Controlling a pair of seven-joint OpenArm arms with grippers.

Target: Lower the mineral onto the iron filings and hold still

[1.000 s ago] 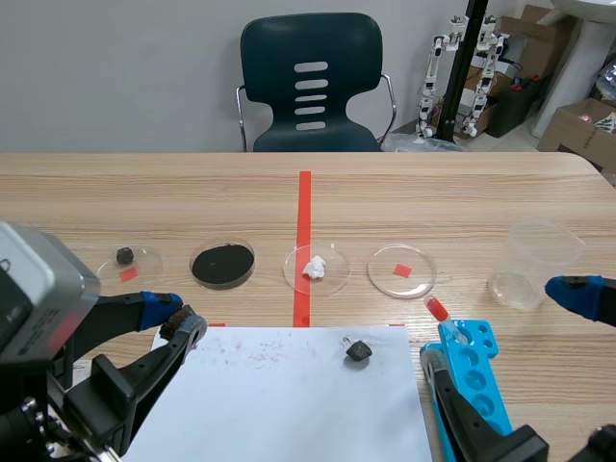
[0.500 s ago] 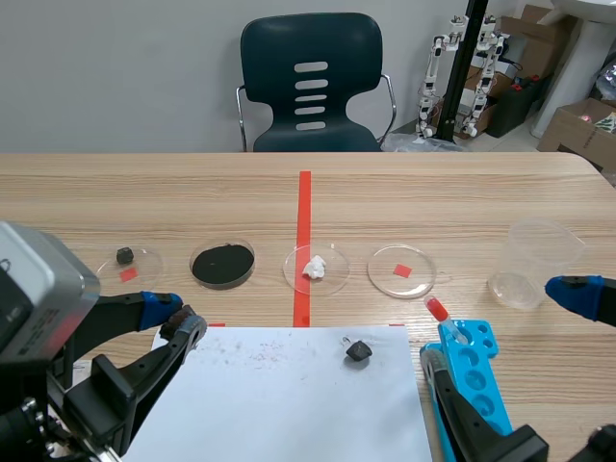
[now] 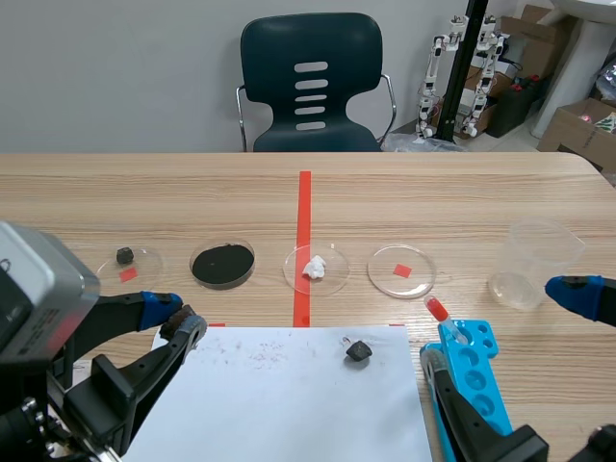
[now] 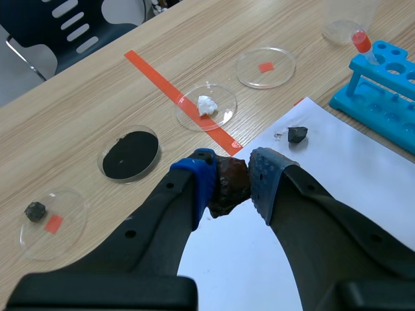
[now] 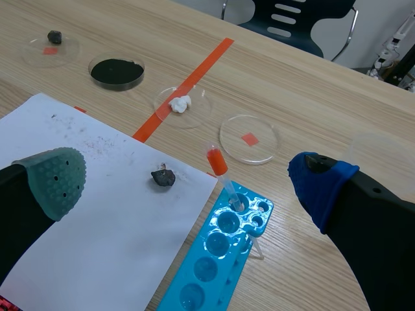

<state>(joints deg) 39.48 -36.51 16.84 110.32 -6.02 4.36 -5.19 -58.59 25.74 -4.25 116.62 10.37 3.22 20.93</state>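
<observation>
Nothing has moved: your left end effector (image 4: 228,184) stays clamped on the dark mineral (image 4: 224,197).
It hangs over the white paper's (image 3: 289,414) left edge, near the scattered iron filings (image 3: 265,356); your right end effector (image 5: 188,181) stands apart, near the blue rack (image 5: 220,259).

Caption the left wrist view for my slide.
Left pincer grips a dark mineral at the white paper's corner, dish of black powder ahead.

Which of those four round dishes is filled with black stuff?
The dish of black powder, second from left in the scene view; the others hold a dark stone, a white lump, or nothing.
</observation>
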